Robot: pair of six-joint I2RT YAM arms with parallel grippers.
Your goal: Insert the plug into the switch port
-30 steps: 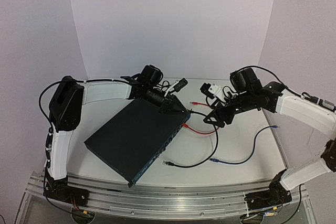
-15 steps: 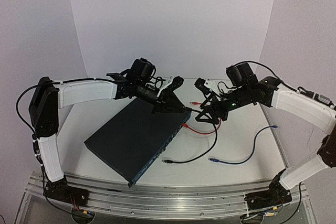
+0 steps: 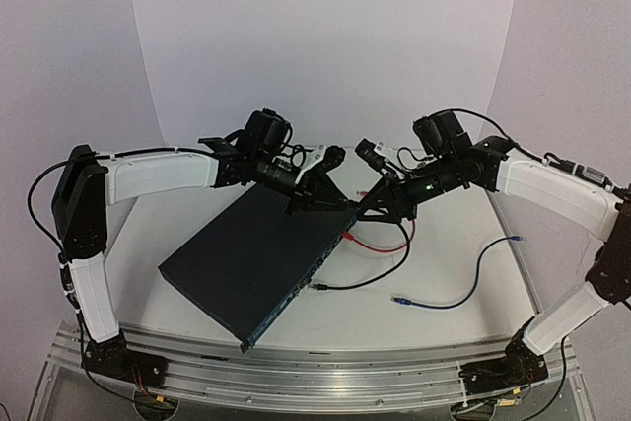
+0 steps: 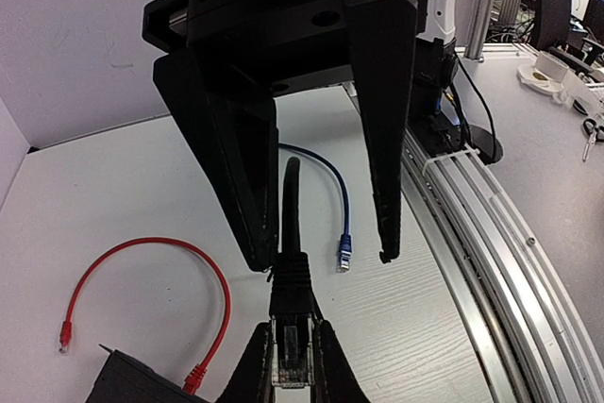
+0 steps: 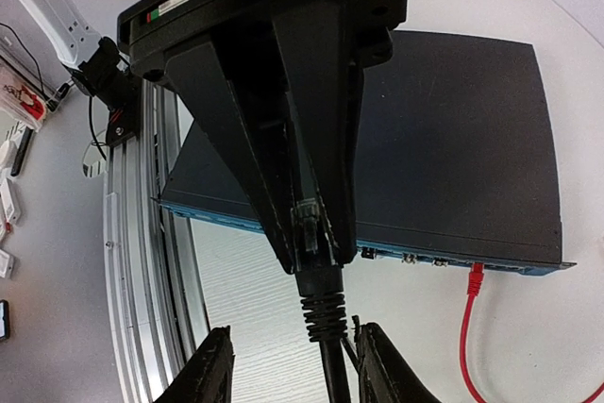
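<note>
Plug [image 4: 291, 351]: clear-tipped end of the black cable [image 4: 291, 195]; clamped between the fingertips of the left hand [image 4: 291, 367], held aloft by the far corner of the switch [image 3: 251, 253], in no port.
Left hand: shut tight on the plug, pointing toward the right hand [image 4: 323, 252].
Right hand: jaws half-wide, straddling the black cable just behind the plug's boot; no grip visible yet.
Change: within the last second, right hand brought in from the right to meet the left, jaws narrowed from wide; left hand raised, grip unchanged.
Meaning: probably a handover or two-handed regrasp; insertion not begun.
Switch: flat on the worktop [image 3: 444, 327]; red cable [image 4: 160, 247] apparently seated in one socket.
Surroundings: blue cable [image 4: 343, 214] loose on the worktop.
</note>
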